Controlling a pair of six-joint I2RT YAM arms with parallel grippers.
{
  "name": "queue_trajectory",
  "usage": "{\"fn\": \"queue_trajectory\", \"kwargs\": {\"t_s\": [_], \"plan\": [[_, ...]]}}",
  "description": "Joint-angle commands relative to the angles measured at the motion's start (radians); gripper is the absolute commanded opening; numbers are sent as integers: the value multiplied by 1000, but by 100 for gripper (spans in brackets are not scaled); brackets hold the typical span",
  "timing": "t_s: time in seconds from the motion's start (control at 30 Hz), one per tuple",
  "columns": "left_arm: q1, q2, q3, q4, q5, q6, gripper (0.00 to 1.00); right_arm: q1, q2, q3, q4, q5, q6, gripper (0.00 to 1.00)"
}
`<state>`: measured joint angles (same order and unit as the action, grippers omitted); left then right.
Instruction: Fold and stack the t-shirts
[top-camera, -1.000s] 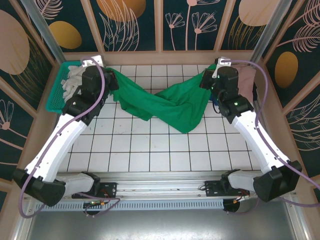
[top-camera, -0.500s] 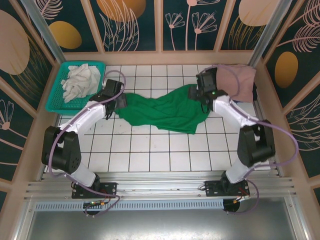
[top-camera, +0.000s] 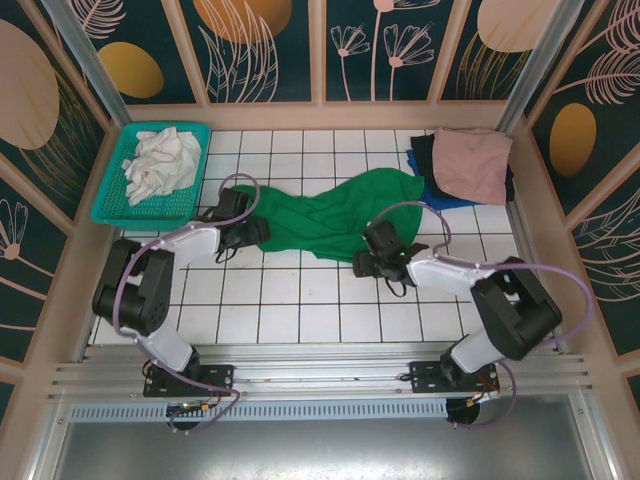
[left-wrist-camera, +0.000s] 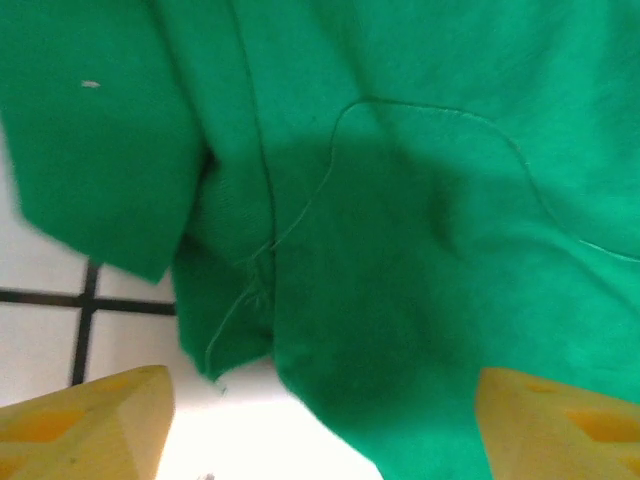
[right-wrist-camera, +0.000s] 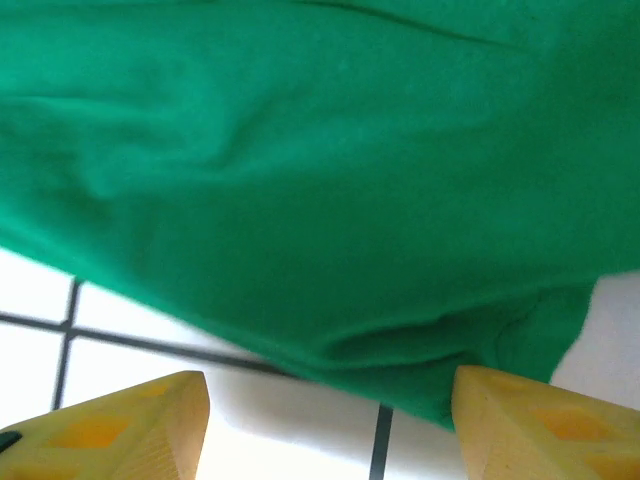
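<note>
We see the right gripper (right-wrist-camera: 328, 395) spread wide at the near hem of the crumpled green t-shirt (top-camera: 330, 215) on the tabletop (top-camera: 300, 310), the left gripper (left-wrist-camera: 320, 390) likewise spread at its left edge, and, far right, the folded pink t-shirt (top-camera: 470, 165) atop black (top-camera: 424, 152) and blue (top-camera: 447, 199) ones.

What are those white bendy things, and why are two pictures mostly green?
They are two robot arms, each ending in a two-finger pincher. The big picture looks down from above: the left gripper and right gripper are at two edges of a crumpled green t-shirt on the tiled table. The other two pictures come from cameras on the wrists, close to the cloth; the yellow fingers poke in at the bottom corners. Both are open, holding nothing. A pink t-shirt tops a pile at the back right, and a teal basket holds white cloth.
</note>
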<state>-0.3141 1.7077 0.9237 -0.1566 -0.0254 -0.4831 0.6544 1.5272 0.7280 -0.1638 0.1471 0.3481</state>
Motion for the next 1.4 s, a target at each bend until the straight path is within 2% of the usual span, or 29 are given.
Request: {"fn": "queue_trajectory", "kwargs": {"t_s": [0.0, 0.07, 0.13, 0.2, 0.23, 0.3, 0.43, 0.53, 0.67, 0.77, 0.83, 0.97, 1.03, 1.1, 1.17, 1.2, 1.23, 1.27, 1.3, 1.37], "plan": [[-2, 70, 83, 68, 25, 5, 63, 1, 81, 86, 42, 102, -31, 65], [-2, 102, 114, 63, 28, 10, 40, -2, 134, 113, 47, 125, -34, 57], [-2, 108, 144, 40, 28, 13, 20, -3, 182, 148, 19, 155, -27, 37], [-2, 72, 154, 15, 19, 18, 6, 0, 192, 170, -24, 200, -14, 16], [-3, 40, 157, -5, 10, 22, 0, 0, 175, 169, -41, 213, -11, 9], [-2, -66, 162, -50, -10, 27, 0, 2, 97, 172, -88, 233, -6, 0], [-2, -310, 172, -155, -82, 34, 0, 5, -200, 195, -201, 246, -3, 0], [-3, -475, 229, -260, -135, 42, 0, 7, -442, 274, -268, 225, -17, 0], [-2, -619, 345, -370, -185, 62, 0, 13, -623, 433, -321, 160, -44, 0], [-2, -659, 442, -402, -222, 81, 0, 14, -625, 544, -344, 123, -80, 0], [-2, -651, 496, -387, -259, 101, 0, 13, -580, 599, -335, 160, -111, 0], [-2, -506, 654, -346, -334, 156, 0, -21, -443, 703, -305, 246, -161, 0], [-2, -389, 761, -335, -347, 179, 0, -86, -369, 734, -268, 201, -160, 0], [-2, -247, 867, -306, -341, 203, 0, -199, -275, 753, -264, 22, -124, 0], [7, -97, 943, -288, -309, 212, 0, -269, -178, 752, -263, -57, -86, 0], [12, -12, 994, -287, -293, 214, 4, -294, -123, 745, -258, -76, -75, 0], [20, 84, 1050, -298, -263, 215, 23, -313, -74, 740, -255, -81, -64, 0], [29, 190, 1135, -333, -223, 214, 53, -338, -18, 737, -256, -89, -49, 0], [36, 301, 1246, -384, -197, 208, 63, -363, 43, 735, -250, -115, -41, 0], [43, 503, 1486, -510, -158, 209, 70, -405, 153, 740, -245, -158, -28, 3]]}}
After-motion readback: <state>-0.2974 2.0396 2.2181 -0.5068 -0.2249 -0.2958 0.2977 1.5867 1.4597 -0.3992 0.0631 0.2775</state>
